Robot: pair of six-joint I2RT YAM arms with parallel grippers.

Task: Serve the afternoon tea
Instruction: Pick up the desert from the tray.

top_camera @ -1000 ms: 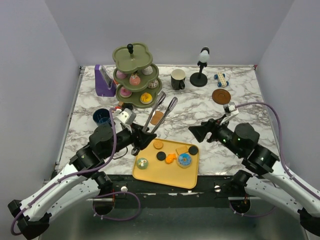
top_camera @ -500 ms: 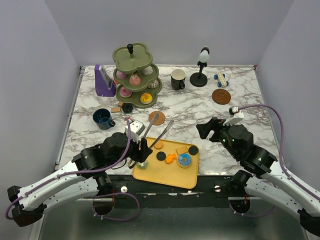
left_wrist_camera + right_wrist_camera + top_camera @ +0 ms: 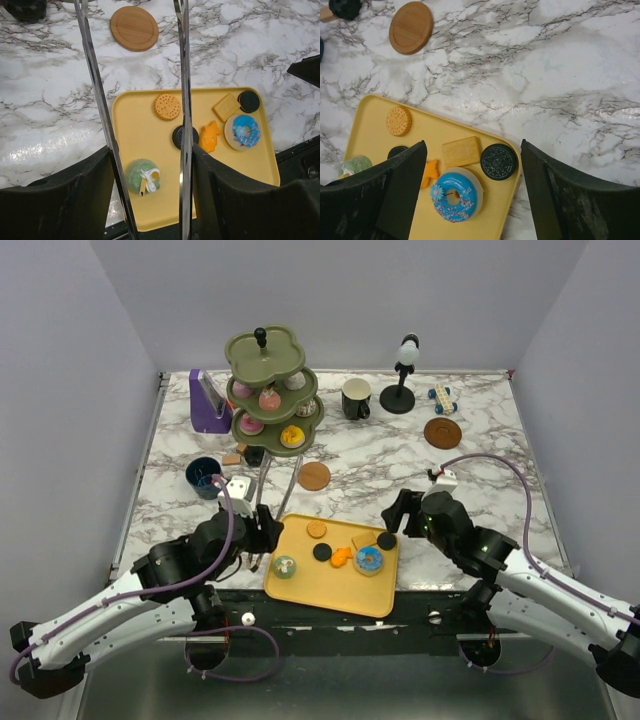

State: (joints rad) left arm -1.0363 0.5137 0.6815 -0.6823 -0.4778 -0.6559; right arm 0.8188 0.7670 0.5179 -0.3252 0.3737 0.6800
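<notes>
Fingers (image 3: 145, 125) spread over yellow tray's (image 3: 130, 150) left edge.

A yellow tray (image 3: 300, 585) sits at the near edge of the marble table (image 3: 380, 460). A purple holder (image 3: 208, 403) stands at the far left, and a black stand (image 3: 400, 390) with a white ball top at the far middle. Just right of it lies a small white-and-blue toy (image 3: 441, 395) (too small to identify).
</notes>
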